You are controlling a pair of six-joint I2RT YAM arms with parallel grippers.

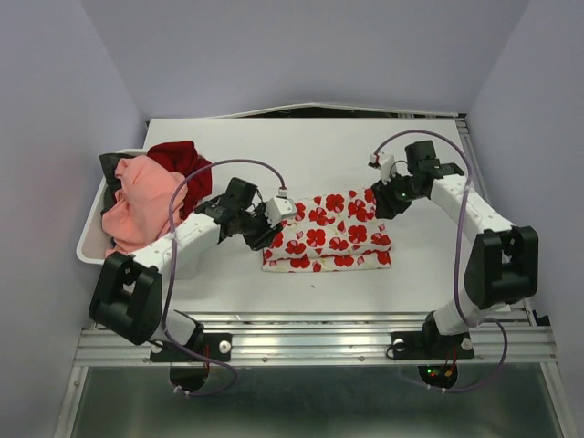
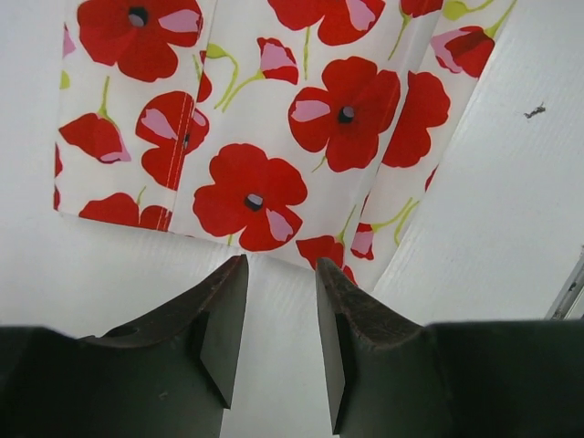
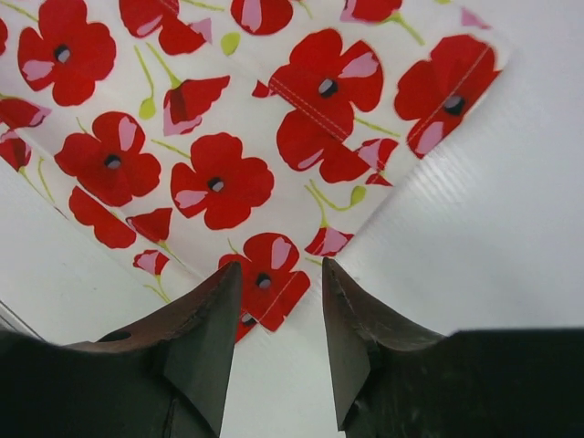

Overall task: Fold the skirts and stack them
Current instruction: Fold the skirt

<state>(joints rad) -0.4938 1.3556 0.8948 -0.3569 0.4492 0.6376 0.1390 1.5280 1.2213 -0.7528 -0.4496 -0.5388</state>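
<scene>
A white skirt with red flower print (image 1: 330, 233) lies folded into a flat rectangle in the middle of the table. My left gripper (image 1: 260, 235) hovers at its left end; in the left wrist view the gripper (image 2: 281, 265) stands open, the skirt's edge (image 2: 255, 192) just beyond the fingertips and only bare table between them. My right gripper (image 1: 381, 203) is at the skirt's far right corner. The right wrist view shows that gripper (image 3: 279, 269) open, a corner of the flowered skirt (image 3: 219, 182) lying under its tips, not pinched. A salmon-pink skirt (image 1: 137, 205) is heaped at the left.
A white bin (image 1: 89, 239) at the table's left edge holds the pink heap along with a dark red cloth (image 1: 182, 160) and a black one (image 1: 111, 169). The table's back edge (image 1: 301, 117) meets the wall.
</scene>
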